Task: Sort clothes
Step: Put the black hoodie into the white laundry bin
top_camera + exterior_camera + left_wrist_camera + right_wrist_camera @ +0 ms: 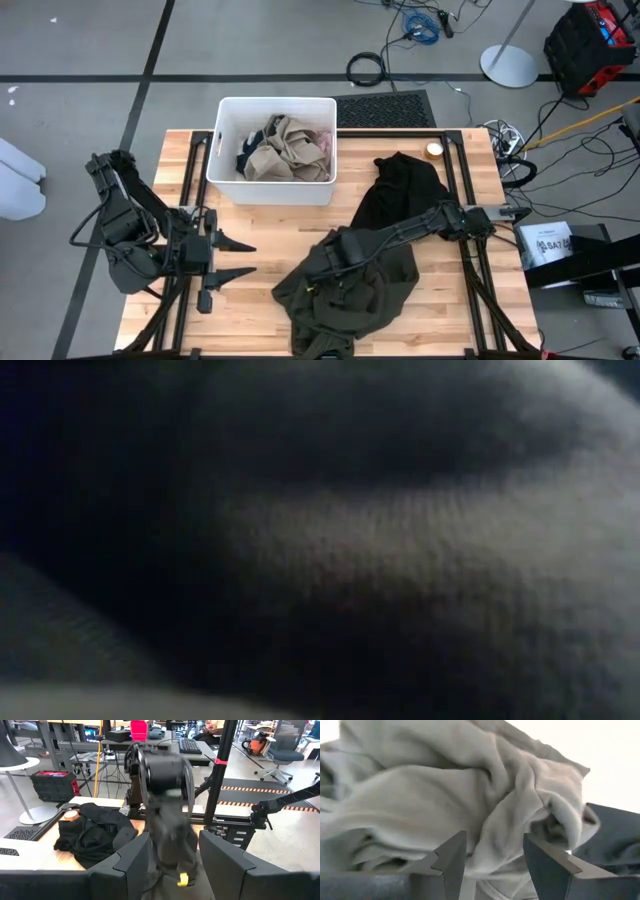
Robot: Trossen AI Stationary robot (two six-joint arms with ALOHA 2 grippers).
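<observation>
Right gripper (492, 857) parted above olive garment (470, 805)

olive garment (350, 285): matt cloth | table (270, 225): wood | bin (226, 140): plastic

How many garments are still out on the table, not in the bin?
2. The dark olive green garment lies at the table's front, under the right gripper. The black garment lies behind it, toward the right rear. Others could be hidden underneath.
</observation>
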